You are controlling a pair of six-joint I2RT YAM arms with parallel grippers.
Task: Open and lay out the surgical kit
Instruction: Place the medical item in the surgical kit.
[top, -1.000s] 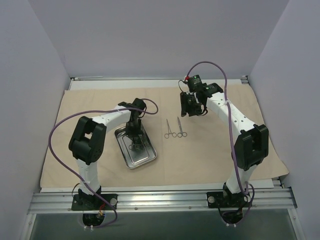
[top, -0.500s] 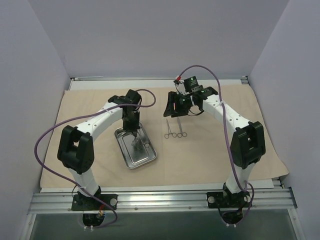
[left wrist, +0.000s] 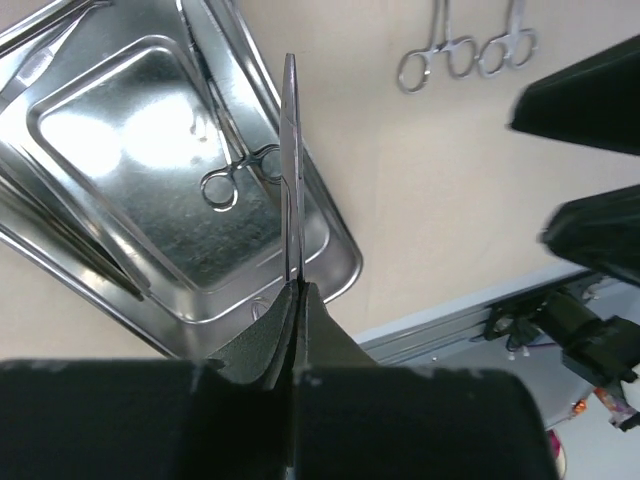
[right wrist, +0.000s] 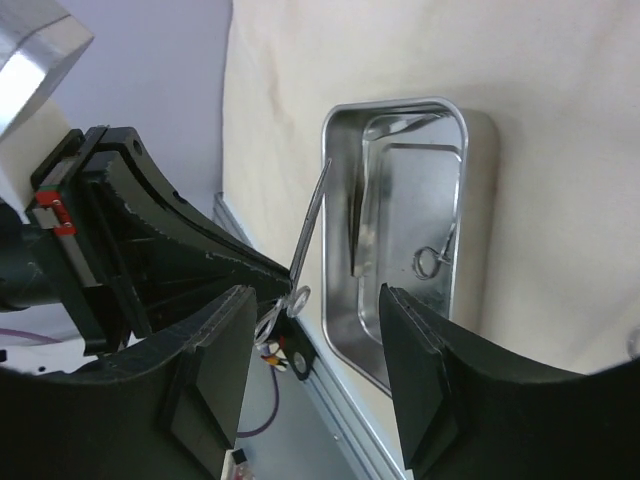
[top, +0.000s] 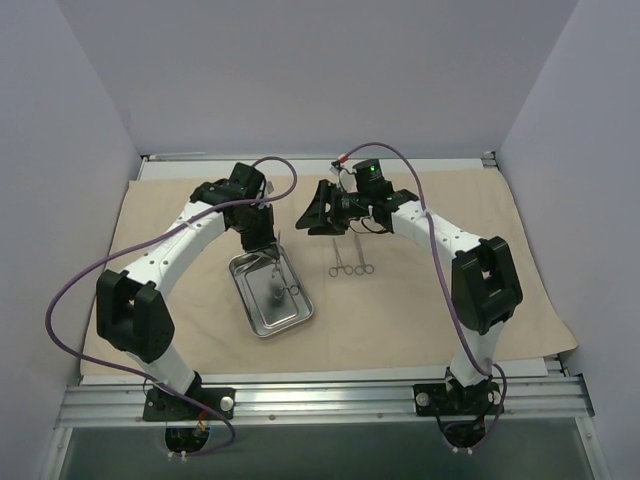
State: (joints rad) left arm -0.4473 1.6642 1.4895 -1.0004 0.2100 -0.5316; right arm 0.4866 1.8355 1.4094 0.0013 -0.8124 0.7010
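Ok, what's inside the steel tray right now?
One forceps lies on the steel tray's floor. The left gripper holds a second forceps above it, and its body covers one tray corner in the wrist view.

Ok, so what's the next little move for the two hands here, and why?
Probably ease the open right hand onto the free tip of the forceps that the shut left hand holds up over the tray. It faces them, and two pairs lie on the cloth on its side.
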